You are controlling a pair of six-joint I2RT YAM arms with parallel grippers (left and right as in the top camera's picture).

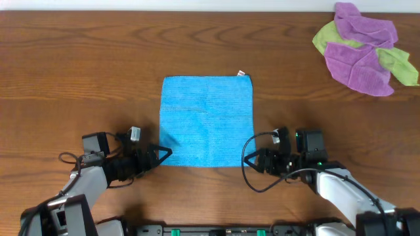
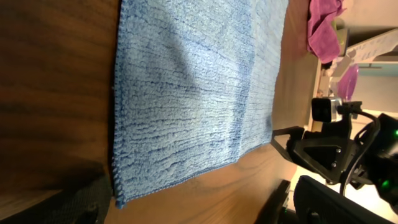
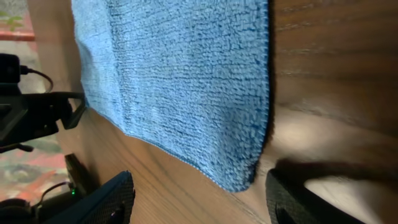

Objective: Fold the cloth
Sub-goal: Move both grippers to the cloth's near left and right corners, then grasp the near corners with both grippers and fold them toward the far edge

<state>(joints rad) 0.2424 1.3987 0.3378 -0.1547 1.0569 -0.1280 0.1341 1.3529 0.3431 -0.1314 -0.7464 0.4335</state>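
The sky-blue cloth (image 1: 207, 120) lies flat and spread out in the middle of the table, its small white tag (image 1: 241, 74) at the far right corner. My left gripper (image 1: 161, 156) is open, low at the cloth's near left corner (image 2: 119, 200). My right gripper (image 1: 249, 159) is open, low at the near right corner (image 3: 245, 182). In each wrist view the corner lies between the open fingers, not clamped. The left wrist view shows the cloth (image 2: 193, 87) and the right gripper across it (image 2: 292, 146); the right wrist view shows the cloth (image 3: 180, 81).
A heap of purple cloths (image 1: 359, 49) and lime-green cloths (image 1: 399, 64) sits at the far right corner of the wooden table (image 1: 79, 78). The table's near edge lies just behind both arms.
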